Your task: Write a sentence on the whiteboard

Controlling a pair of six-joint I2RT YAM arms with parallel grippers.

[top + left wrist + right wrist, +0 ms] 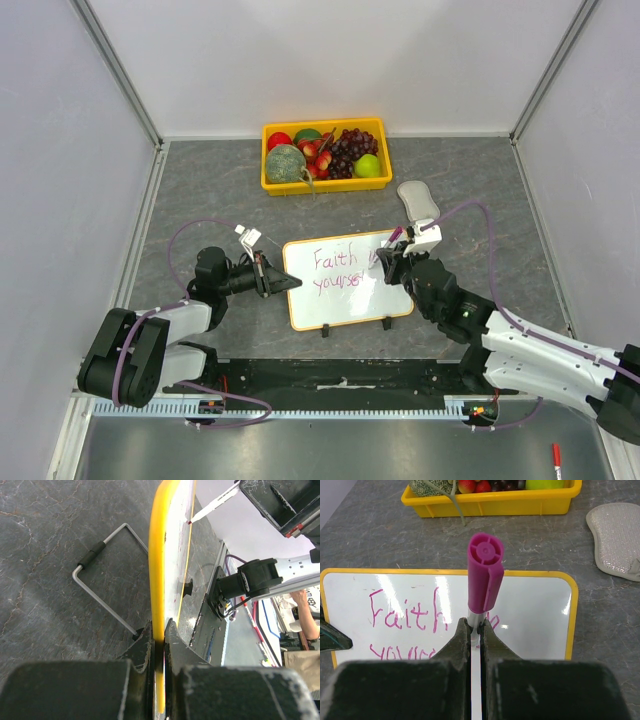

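1. Your left gripper [270, 277] pinches the left edge of the flat, yellow-rimmed whiteboard [350, 302], which stands mid-way across the mottled grey table [200, 190].
2. Your right gripper [392, 262] clamps a smooth magenta-capped marker [485, 575] by the pink sentence [335, 270].

Flat white rectangular whiteboard [350, 303]: face glossy and smooth, with bright glare streaks in the right wrist view; thin yellow-orange rim looks like smooth moulded plastic, semi-gloss. Pink-magenta handwritten sentence [335, 260]: thin ink, flat, no sheen. Magenta-capped white marker [485, 575]: cap of smooth satin plastic, ribbed end face. Dark grey table top [200, 190]: stone-like mottling, matt, faintly veined. Bent grey wire stand [92, 555]: bare metal rod, dull shine, with a black matt sleeve. Left gripper [159, 630] and right gripper [476, 627]: black fingers, matt, scuffed and grainy at the edges. Yellow rectangular fruit tray [325, 184]: glossy plastic. Pale grey oval pad [617, 537]: coarse woven texture, slight sparkle.
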